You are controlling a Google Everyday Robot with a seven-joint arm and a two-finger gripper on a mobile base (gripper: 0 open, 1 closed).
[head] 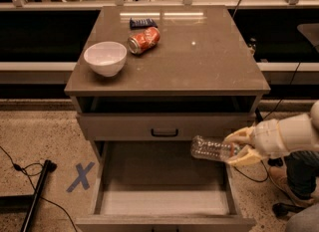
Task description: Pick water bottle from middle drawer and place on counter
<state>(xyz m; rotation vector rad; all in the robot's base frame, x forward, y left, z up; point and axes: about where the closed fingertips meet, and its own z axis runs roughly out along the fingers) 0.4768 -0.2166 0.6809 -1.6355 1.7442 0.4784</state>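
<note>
Speckled floor, lower left of frame: blue tape cross and a loose black cable.

Item 1. Desk, upper centre: glossy brown top. It carries a white bowl, an orange can on its side and a dark packet, all on the left half. The right half is bare.

Item 2. Drawer, lower centre: pulled out, with a pale floor. Nothing is visible in it.

Item 3. Bottle, centre right: clear and ribbed, lying nearly level in the air. It is above the drawer's right side and below the desk top.

Item 4. Gripper, right of centre: clamped on the bottle's right end, with the arm reaching in from the right edge.

Handling note: the step in hand appears to be the lift to the desk. The bottle should probably rise above the desk's front edge before moving inward, keeping clear of the handled drawer front. The bare right half looks the safest landing spot. Laid on its side the bottle may roll, and thin plastic may buckle under a hard squeeze.

Not determinable: the label; the dark recess under the desk top. The arm's far part and the drawer's front are cut off.
</note>
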